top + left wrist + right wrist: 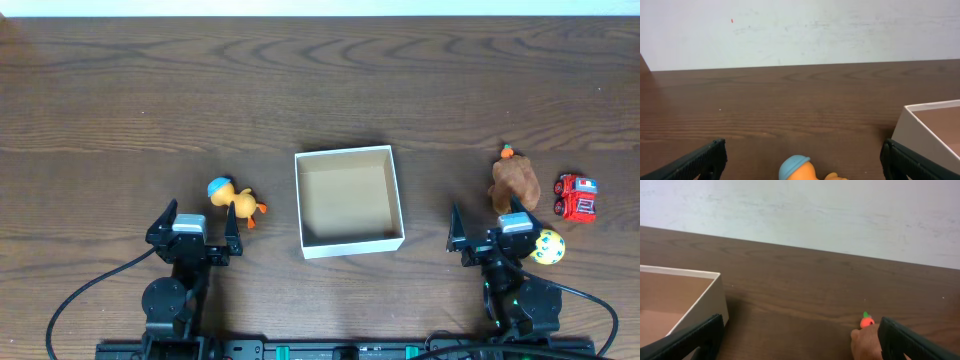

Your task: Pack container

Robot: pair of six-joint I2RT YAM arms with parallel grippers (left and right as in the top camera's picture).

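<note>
The container (349, 153) is a square white cardboard box with a tan inside, empty, at the table's middle; its wall shows in the left wrist view (920, 130) and the right wrist view (700, 300). An orange duck with a blue cap (234, 199) lies left of it, just ahead of my open left gripper (198, 222), and shows at the bottom of the left wrist view (800, 169). A brown plush with a small round orange fruit lies right of the box, ahead of my open right gripper (492, 228), and shows in the right wrist view (866, 341). Both grippers are empty.
A red toy truck (578, 197) and a yellow spotted ball (549, 246) lie at the right, beside the right arm. The table is dark wood, with a white wall beyond its far edge.
</note>
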